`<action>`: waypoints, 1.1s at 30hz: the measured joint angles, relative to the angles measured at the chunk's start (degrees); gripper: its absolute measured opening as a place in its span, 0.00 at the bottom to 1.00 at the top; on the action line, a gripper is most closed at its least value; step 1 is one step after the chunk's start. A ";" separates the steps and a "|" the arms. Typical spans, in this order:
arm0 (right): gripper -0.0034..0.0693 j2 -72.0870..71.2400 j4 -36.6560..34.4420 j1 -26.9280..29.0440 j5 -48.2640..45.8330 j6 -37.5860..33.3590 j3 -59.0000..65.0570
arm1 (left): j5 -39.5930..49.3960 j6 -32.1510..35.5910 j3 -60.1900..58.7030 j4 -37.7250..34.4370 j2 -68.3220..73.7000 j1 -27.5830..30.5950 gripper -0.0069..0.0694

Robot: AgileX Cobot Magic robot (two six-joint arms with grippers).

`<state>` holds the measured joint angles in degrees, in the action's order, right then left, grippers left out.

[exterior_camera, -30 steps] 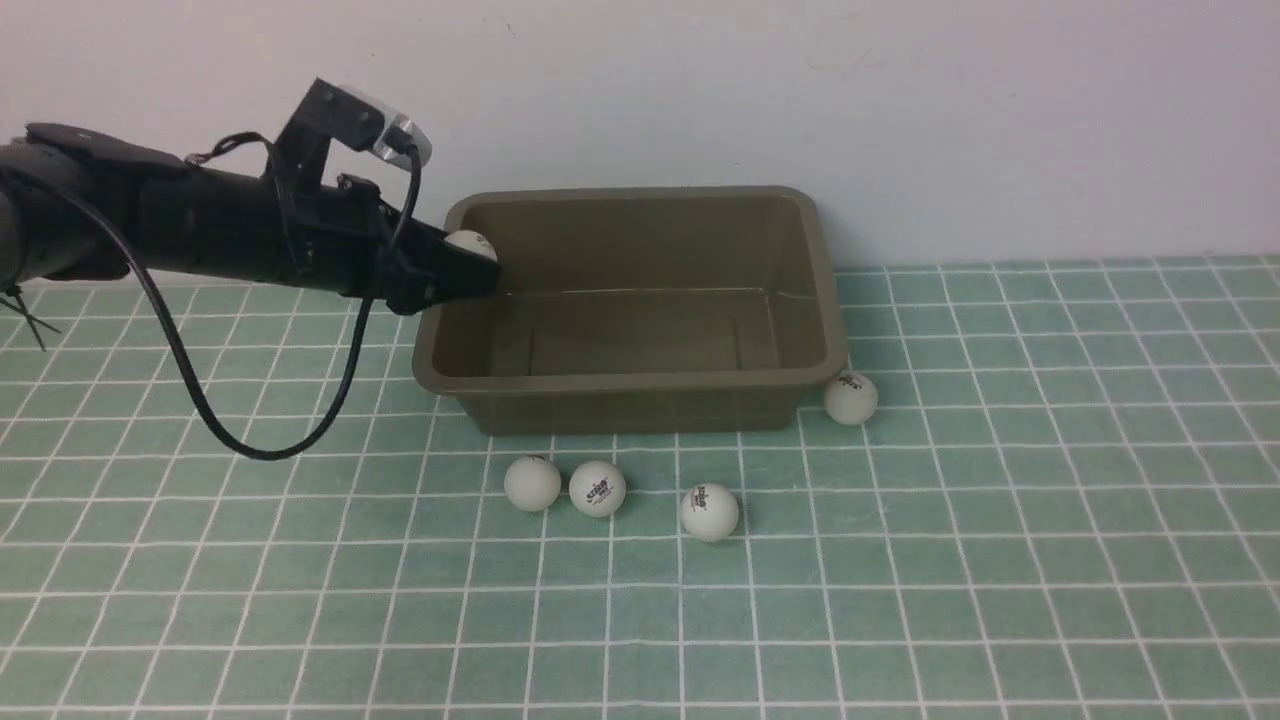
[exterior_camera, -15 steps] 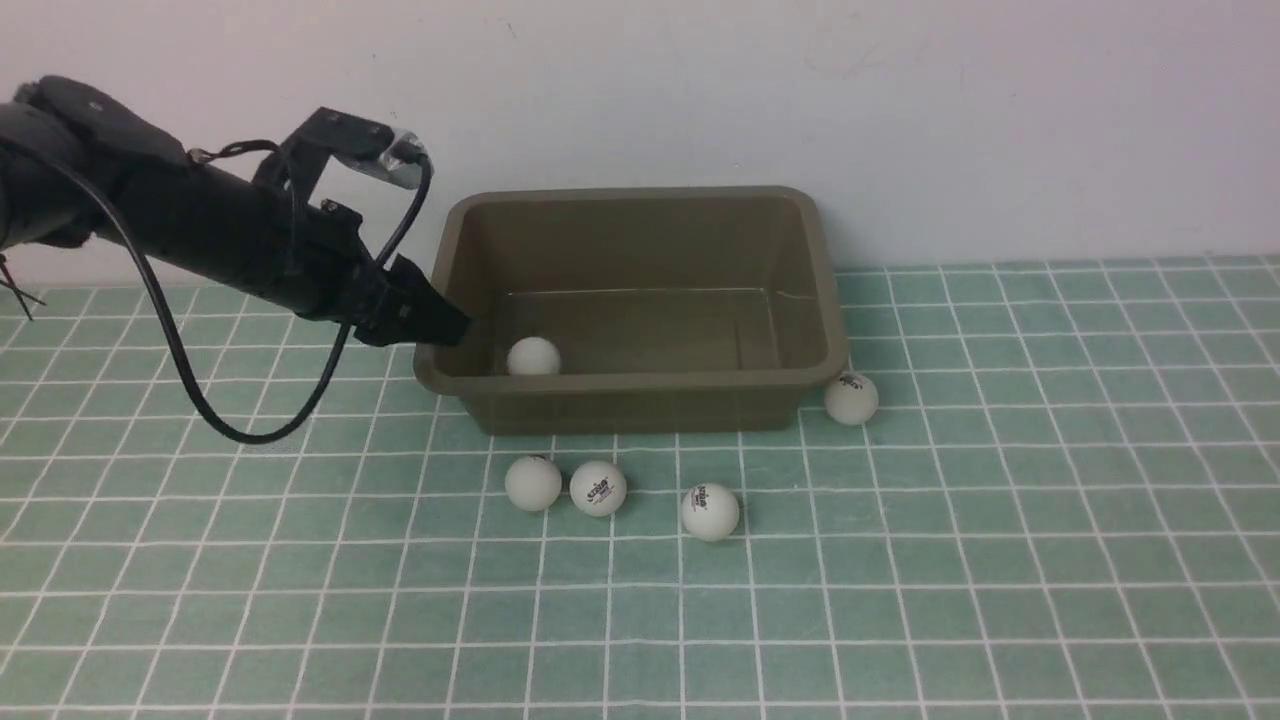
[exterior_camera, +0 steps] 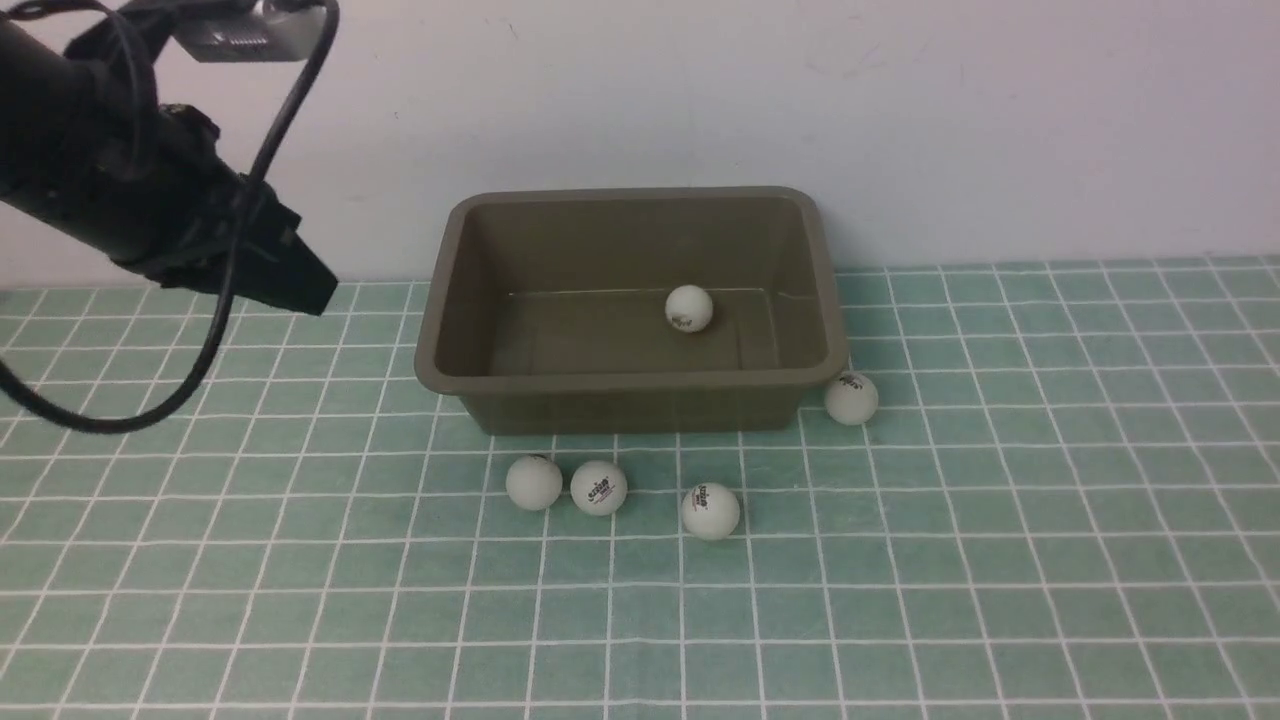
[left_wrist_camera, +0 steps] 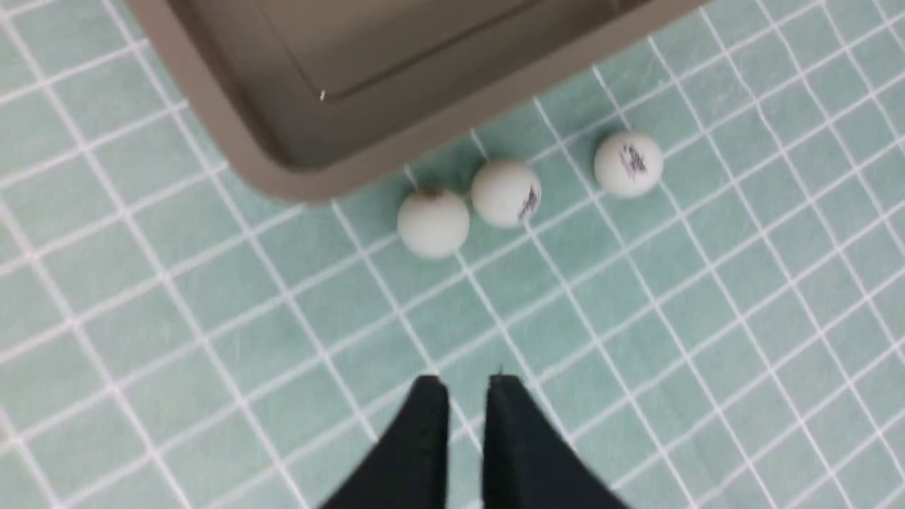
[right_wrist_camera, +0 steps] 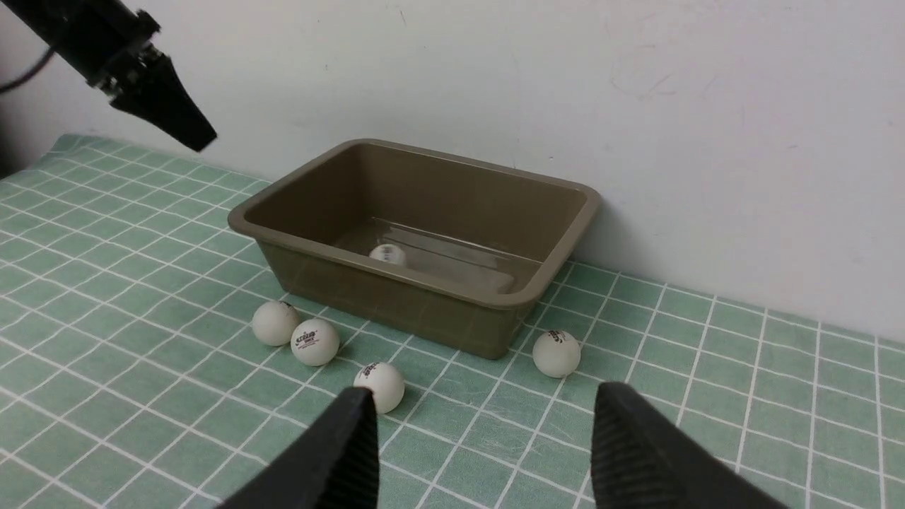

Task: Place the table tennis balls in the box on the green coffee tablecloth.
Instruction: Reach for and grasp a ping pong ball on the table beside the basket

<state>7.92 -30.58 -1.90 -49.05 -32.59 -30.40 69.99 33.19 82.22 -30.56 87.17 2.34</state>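
front view: one table tennis ball (exterior_camera: 689, 307) lies on the floor of the box (exterior_camera: 620, 379), toward the far wall, right of middle. four balls are out on the green coffee tablecloth (exterior_camera: 1000, 500): a pair (exterior_camera: 533, 482) (exterior_camera: 598, 487) just beside each other in front of the box, a third (exterior_camera: 710, 511) a little to their right, and a fourth (exterior_camera: 851, 398) close against the box's front right corner.

left fingers (exterior_camera: 300, 280): clenched, empty, raised well left of the box. in the left wrist view they point down at bare cloth near the pair. right fingers (right_wrist_camera: 479, 435): spread, grasping nothing, high over the cloth with the third ball ahead of and below them.

judgement: one of five done; next step is a pick from the cloth.

risks:
- the left fingers must spread before descending. coming down clenched would knock a ball away.
- the pair sits so close that a finger going between them would likely shove the neighbour, and these light balls roll freely.
- at the corner ball, a finger could catch the box wall, push the tub, or squeeze the ball out sideways.
- an off-centre pinch on a smooth sphere would squirt it out.
- both arms working the front row could collide.
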 joint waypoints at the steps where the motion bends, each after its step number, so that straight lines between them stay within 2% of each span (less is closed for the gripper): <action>1: 0.57 0.00 0.31 0.00 0.00 0.00 0.00 | 0.19 -0.42 -0.93 0.42 -1.25 0.00 0.13; 6: 0.57 0.00 0.57 0.00 0.00 0.00 0.00 | 0.24 -1.07 -6.88 0.69 -7.52 0.00 0.09; 9: 0.57 0.00 0.57 0.00 -0.13 0.00 0.00 | 0.24 0.70 -17.92 -2.49 -14.19 -0.04 0.09; 12: 0.57 0.00 0.57 0.00 -0.18 0.00 0.00 | -0.61 3.37 -23.89 -5.46 -16.08 -0.04 0.09; 16: 0.57 0.00 0.57 0.00 -0.18 -0.04 0.00 | -7.28 11.07 -33.97 -13.40 -17.02 -0.12 0.09; 17: 0.57 0.00 0.57 0.00 -0.18 -0.04 0.00 | -11.38 16.49 -37.18 -16.62 -16.63 -0.12 0.09; 20: 0.57 0.00 0.57 0.00 -0.18 -0.04 0.00 | -15.94 23.71 -38.98 -21.29 -15.41 -0.12 0.09; 22: 0.57 0.00 0.57 0.00 -0.18 -0.04 0.00 | -18.42 29.82 -39.23 -26.90 -13.03 -0.12 0.11; 23: 0.57 0.00 0.57 0.00 -0.18 -0.04 0.00 | -18.55 30.27 -39.23 -27.40 -13.03 -0.12 0.11; 25: 0.57 0.00 0.63 0.00 -0.07 -0.04 0.00 | -19.62 36.03 -39.23 -33.78 -9.76 -0.21 0.14; 28: 0.57 0.00 0.63 0.00 0.48 -0.04 0.00 | -20.63 41.56 -39.23 -39.49 -5.80 -1.03 0.18; 33: 0.57 0.00 0.63 0.00 1.48 -0.04 0.00 | -20.23 49.76 -39.23 -46.43 0.26 -2.16 0.21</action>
<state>7.92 -29.95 -1.90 -47.57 -32.63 -30.40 49.76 82.95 42.99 -76.99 87.43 0.18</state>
